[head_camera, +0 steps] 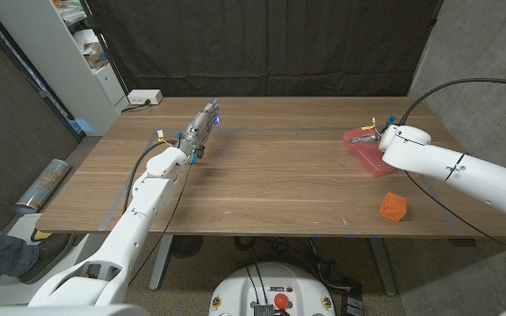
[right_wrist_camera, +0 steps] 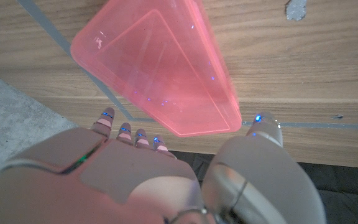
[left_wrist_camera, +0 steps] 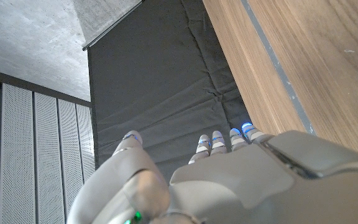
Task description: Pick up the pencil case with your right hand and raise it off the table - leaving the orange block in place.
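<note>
The left hand (head_camera: 198, 132) stands out over the far-left part of the wooden worktop (head_camera: 262, 175), fingers stretched forward side by side and holding nothing — it has no part in this step and is best left where it is. To the right, the flat, translucent pink plastic pencil case (head_camera: 365, 151) lies near the worktop's right edge, towards the far side. The right hand (head_camera: 385, 136) is over its far end; in the right wrist view the fingers (right_wrist_camera: 132, 134) sit along one side of the case's short end and the thumb on the other, spread with the case (right_wrist_camera: 160, 68) between them, and no firm pinch shows yet. The step in hand looks like closing the grasp. A good grip would take the case across its narrow width, thumb opposing fingers squarely, since the smooth lid may slip or tip if pinched only at a corner. Then lift straight up — the small orange cube-shaped block (head_camera: 393, 206) sits well apart, nearer the front edge, so a vertical rise should leave it undisturbed.
</note>
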{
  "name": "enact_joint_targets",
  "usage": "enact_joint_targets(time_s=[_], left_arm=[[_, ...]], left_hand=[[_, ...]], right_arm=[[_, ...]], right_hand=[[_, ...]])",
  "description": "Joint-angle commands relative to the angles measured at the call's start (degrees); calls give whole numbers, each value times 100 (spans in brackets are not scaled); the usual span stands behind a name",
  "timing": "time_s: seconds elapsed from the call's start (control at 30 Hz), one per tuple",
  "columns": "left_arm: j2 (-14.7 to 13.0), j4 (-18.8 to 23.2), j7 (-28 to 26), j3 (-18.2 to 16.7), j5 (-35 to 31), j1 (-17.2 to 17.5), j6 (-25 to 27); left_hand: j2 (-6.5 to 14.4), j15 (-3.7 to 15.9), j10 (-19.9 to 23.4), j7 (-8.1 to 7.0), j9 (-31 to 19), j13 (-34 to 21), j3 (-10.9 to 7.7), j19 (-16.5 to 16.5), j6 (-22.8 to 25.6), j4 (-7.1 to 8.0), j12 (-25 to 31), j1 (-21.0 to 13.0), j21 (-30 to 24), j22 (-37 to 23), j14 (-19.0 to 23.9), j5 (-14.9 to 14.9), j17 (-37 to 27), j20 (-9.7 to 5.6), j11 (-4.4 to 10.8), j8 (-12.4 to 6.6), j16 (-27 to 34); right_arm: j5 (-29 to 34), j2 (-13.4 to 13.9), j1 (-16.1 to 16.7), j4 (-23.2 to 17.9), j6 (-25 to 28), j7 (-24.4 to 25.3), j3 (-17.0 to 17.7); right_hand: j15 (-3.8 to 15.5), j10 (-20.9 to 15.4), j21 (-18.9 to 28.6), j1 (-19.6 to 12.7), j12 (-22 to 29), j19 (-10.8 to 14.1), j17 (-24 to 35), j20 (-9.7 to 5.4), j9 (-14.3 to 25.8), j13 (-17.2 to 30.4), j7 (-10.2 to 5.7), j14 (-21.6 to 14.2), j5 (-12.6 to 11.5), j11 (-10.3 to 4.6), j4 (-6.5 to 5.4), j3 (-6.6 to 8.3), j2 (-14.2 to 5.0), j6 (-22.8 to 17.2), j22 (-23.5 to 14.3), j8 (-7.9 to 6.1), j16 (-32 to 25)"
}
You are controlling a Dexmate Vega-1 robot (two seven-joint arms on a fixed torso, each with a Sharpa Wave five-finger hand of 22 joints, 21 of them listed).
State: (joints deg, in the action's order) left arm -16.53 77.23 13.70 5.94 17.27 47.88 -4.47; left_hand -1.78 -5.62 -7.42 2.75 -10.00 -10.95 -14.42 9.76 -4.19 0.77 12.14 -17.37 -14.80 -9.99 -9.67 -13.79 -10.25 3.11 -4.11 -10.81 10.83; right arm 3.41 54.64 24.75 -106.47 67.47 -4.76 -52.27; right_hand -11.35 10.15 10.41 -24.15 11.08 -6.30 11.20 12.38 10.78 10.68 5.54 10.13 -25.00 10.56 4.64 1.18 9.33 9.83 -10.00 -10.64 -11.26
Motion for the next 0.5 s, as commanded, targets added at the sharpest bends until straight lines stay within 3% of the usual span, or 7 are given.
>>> enact_joint_targets(time_s=[0.03, 0.13, 0.5], left_arm=[[11, -20, -29, 23, -34, -4, 39], [20, -38, -35, 30, -37, -12, 60], [41, -83, -49, 60, -76, -58, 102]], left_hand=[[52, -43, -19, -25, -22, -2, -9, 501, 26, -25, -9, -13, 28, -24, -128, 23, -20, 25, -14, 5, 1], [55, -48, -21, -26, -22, -2, -7, 497, 26, -27, -10, -12, 35, -25, -120, 24, -20, 26, -23, 5, 5], [63, -48, -17, -44, -22, -2, -2, 497, 30, -32, -9, -11, 56, -26, -113, 27, -21, 43, -12, 5, 7]], right_arm=[[-55, -110, -77, 311, -78, -36, -79], [-68, -132, -77, 379, -102, -36, -75], [-38, -219, -136, 616, -199, -93, -158]], right_hand=[[-54, 734, 55, 55, 20, -3, 18, 6, 34, 10, 36, 576, 6, 41, 17, -42, 1, 1069, -17, -36, -55], [-7, 601, 76, 53, 64, 52, 18, 1, 32, 8, 7, 455, 43, 19, 25, -110, -6, 919, -19, -96, -101], [-31, 579, 84, 41, 66, 79, 17, 0, 30, 7, -14, 428, 54, 19, 30, -134, -21, 896, -20, -102, -108]])
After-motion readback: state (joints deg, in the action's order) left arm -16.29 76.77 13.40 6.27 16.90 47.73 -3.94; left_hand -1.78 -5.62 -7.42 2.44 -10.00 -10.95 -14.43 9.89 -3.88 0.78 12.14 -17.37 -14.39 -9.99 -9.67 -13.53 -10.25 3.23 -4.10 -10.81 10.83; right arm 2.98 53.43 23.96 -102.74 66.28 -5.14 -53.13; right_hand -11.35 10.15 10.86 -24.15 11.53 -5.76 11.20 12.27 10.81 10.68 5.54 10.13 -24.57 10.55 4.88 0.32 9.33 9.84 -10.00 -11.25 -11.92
